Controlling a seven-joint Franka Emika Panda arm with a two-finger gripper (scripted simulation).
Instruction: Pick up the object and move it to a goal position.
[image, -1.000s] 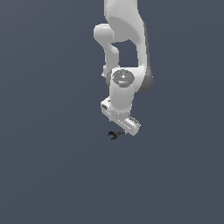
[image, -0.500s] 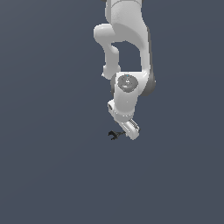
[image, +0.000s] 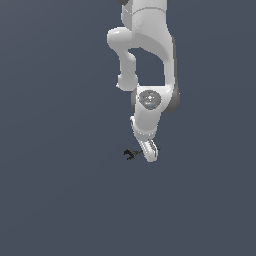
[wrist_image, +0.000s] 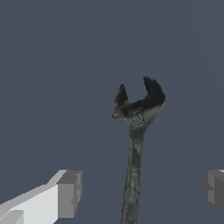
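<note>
Adjustable wrench (wrist_image: 134, 144): a small, thin, dark grey-black tool is seen lying flat on the grey surface. In the wrist view its open jaw is pointed away from the camera, and its handle is run back toward the camera and cut off at the picture's edge.

Wrench in the exterior view (image: 131, 154): only the jaw end is shown, as a small dark shape just at the exterior view's left of the arm's lowest part; the handle is hidden behind the end effector.

End effector (wrist_image: 140, 190): the fingers are held wide apart, one on each side of the wrench handle. No contact with the handle is seen; a clear gap is left on both sides.

Fingers (wrist_image: 69, 194): one grey pad on a white finger is shown on one side, and part of the other grey pad at the opposite edge of the wrist view.

End effector in the exterior view (image: 149, 151): it is brought low over the surface, directly at the wrench.

Arm (image: 147, 60): a white Franka Panda arm is reached down from the top of the exterior view.

Surface (image: 60, 200): a plain dark blue-grey ground is shown all around.
</note>
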